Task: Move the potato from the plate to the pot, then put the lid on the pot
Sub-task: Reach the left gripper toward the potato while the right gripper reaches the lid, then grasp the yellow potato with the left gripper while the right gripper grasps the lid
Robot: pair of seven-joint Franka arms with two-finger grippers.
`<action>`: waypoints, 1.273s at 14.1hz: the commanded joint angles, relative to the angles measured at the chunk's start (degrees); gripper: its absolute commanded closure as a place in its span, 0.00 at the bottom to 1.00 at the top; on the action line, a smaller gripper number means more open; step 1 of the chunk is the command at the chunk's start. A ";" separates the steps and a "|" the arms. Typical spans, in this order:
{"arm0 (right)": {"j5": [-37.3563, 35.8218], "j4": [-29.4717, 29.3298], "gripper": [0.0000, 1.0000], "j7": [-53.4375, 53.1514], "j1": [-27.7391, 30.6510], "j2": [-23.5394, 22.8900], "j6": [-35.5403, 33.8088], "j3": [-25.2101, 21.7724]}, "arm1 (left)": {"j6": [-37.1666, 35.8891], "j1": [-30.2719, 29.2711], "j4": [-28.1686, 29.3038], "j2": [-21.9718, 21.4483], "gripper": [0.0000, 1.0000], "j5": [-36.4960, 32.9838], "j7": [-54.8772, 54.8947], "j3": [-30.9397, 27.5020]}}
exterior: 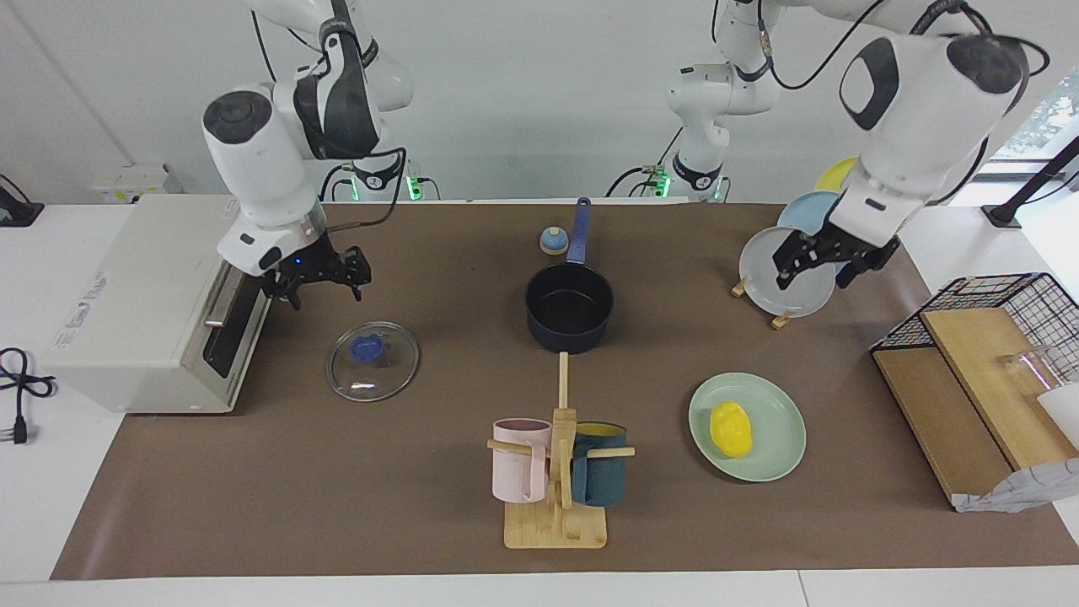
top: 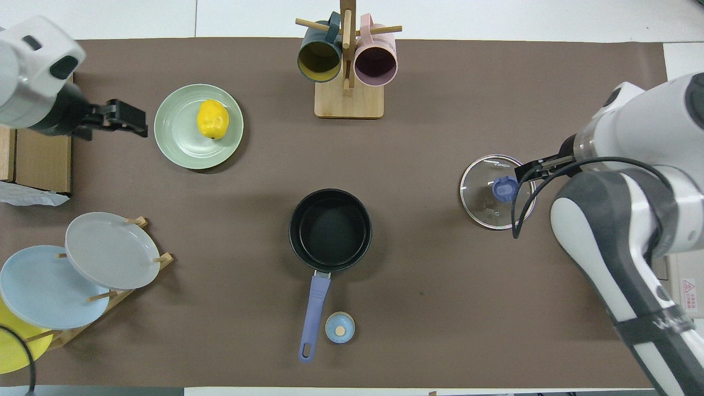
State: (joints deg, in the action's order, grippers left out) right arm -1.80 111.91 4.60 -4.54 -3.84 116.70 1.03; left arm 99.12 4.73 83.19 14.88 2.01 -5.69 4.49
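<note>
Pot (exterior: 569,305) sits mid-tabletop (exterior: 421,506) on the brown mat, black inside bare, blue handle pointing toward the robots. Everything else is placed off the pot:

- Potato (exterior: 730,428) lies on the mint plate (exterior: 780,451), farther from the robots than the pot, toward the left arm's end. Well apart from the pot
- Lid (exterior: 373,361) lies flat on the mat, knob up, toward the right arm's end from the pot, slightly farther from the robots
- Small blue-topped bell (exterior: 553,241) is just beside the pot handle, nearer the robots than the pot
- Mug tree (exterior: 556,489) with pink and teal mugs stands farther from the robots than the pot, roughly in line with it
- Rack of upright plates (exterior: 788,271) toward the left arm's end from the pot, a bit nearer the robots
- Toaster oven (exterior: 143,303) at the right arm's end, past the lid
- Wire basket with wooden boards (exterior: 986,371) at the left arm's end

Left tool (exterior: 816,268): up in the air, over the mat between the wire basket and the mint plate, fingers spread wide, nothing held. Overhead view puts it just beside the plate rim (top: 127,117)

Right tool (exterior: 320,282): in the air over the lid's edge on the oven side, clear of the glass in the facing view; fingers apart, holding nothing. Overhead its tip (top: 527,175) overlaps the lid near the knob
</note>
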 commanded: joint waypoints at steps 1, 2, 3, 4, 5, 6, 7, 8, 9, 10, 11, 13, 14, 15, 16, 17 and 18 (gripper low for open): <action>0.57 7.35 0.00 0.41 0.84 -1.59 10.80 0.12 | 3.33 1.59 -15.07 17.60 0.00 0.62 -0.46 -0.44; 0.66 7.36 0.00 0.15 0.59 -3.17 12.04 0.12 | 6.93 2.47 -15.08 20.68 0.00 0.54 -0.55 -0.79; 0.66 7.36 0.00 0.15 0.41 -4.40 13.19 0.12 | 9.49 3.35 -14.99 22.71 0.00 0.36 -0.55 -1.06; 0.75 7.45 0.00 0.06 0.23 -5.72 14.68 0.20 | 10.90 3.27 -14.73 24.30 0.00 -0.08 -0.55 -1.06; 0.84 7.36 0.00 0.06 0.32 -6.78 15.56 0.20 | 12.14 3.35 -14.20 24.93 0.00 -0.17 -0.55 -1.06; 1.45 7.19 0.00 0.06 0.32 -7.75 15.66 0.20 | 13.37 3.62 -12.55 24.58 0.00 -0.26 -0.55 -1.15; 3.11 7.19 0.00 -0.03 -0.03 -8.02 16.10 0.29 | 14.34 3.79 -10.88 24.41 0.00 -0.34 -0.81 -1.15; 3.64 7.19 0.00 -0.03 -0.82 -8.02 16.45 0.29 | 16.00 3.88 -9.21 24.14 0.00 -0.95 -1.77 -1.15; 3.74 7.19 0.00 -0.03 -1.17 -8.02 16.54 0.29 | 18.10 3.97 -6.58 23.01 0.00 -1.92 -3.09 -1.15; 3.74 7.27 0.00 -0.03 -1.18 -8.02 16.63 0.29 | 19.60 3.97 -4.03 22.21 0.00 -2.10 -3.28 -1.23; 3.74 7.36 0.00 0.15 -1.26 -8.02 16.54 0.29 | 20.84 4.06 -2.26 21.42 0.00 -2.19 -3.36 -1.23; 3.74 7.36 0.00 0.58 -1.18 -8.46 16.45 0.29 | 21.20 4.41 -1.46 21.15 0.00 -2.19 -3.37 -1.50; 3.74 7.45 0.00 0.67 -1.18 -8.55 16.45 0.29 | 21.20 4.41 -1.45 21.15 0.03 -2.10 -3.37 -1.41; 3.74 7.54 0.00 1.37 -1.18 -8.55 16.45 0.29 | 21.03 4.41 -1.72 21.15 0.19 -2.10 -3.28 -1.41; 3.74 7.54 0.00 2.42 -1.18 -8.55 16.54 0.21 | 20.59 4.15 -2.07 21.24 0.62 -2.19 -3.02 -1.41; 3.74 7.89 0.00 2.87 -1.09 -8.46 16.54 0.20 | 20.41 4.06 -2.16 21.24 1.00 -2.36 -3.01 -1.41; 3.74 8.32 0.02 3.05 -1.00 -8.37 16.54 0.20 | 20.50 4.14 -2.25 21.24 1.00 -2.28 -3.10 -1.41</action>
State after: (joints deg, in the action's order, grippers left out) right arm 1.10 119.07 5.59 -6.16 -12.45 132.51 1.02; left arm 118.85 8.13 78.36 38.29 0.90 -7.78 4.04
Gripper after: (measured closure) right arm 0.004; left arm 0.282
